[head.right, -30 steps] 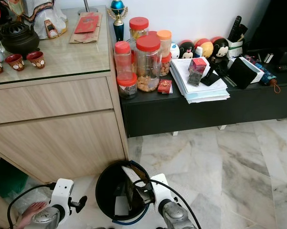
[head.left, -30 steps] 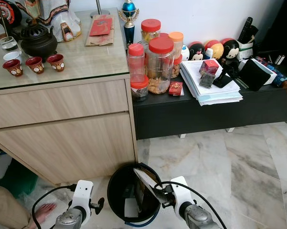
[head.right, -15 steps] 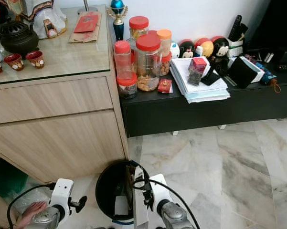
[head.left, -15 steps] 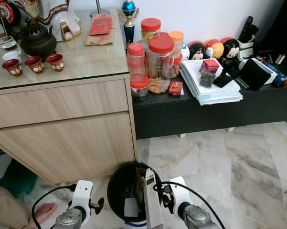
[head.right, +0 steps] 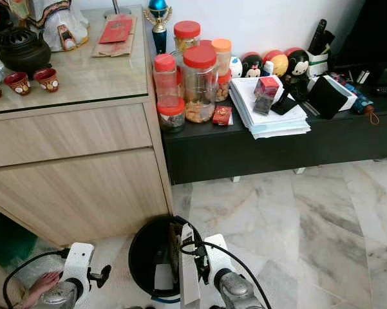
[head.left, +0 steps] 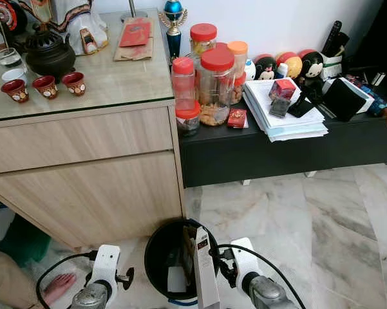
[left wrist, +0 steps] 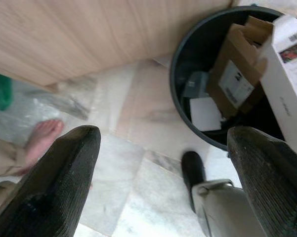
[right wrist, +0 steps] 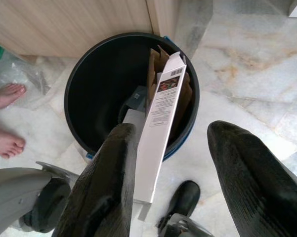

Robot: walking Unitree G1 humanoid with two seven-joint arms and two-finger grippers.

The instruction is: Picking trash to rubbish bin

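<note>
A long white box (right wrist: 160,118) leans on the rim of the black bin (right wrist: 84,89). The right pincer (right wrist: 170,163) hangs spread above the bin, the box just beside one finger. The left pincer (left wrist: 163,163), also spread, hovers beside the bin.

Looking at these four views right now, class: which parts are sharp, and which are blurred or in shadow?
Left eye view: jars and marble floor evenly lit and sharp. Left wrist view: near fingers soft, rubbish bin slightly blurred. Right wrist view: white box crisp, bin interior in deep shadow.

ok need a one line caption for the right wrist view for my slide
Right gripper open above the black rubbish bin, a long white box leaning on the rim against its finger.
</note>
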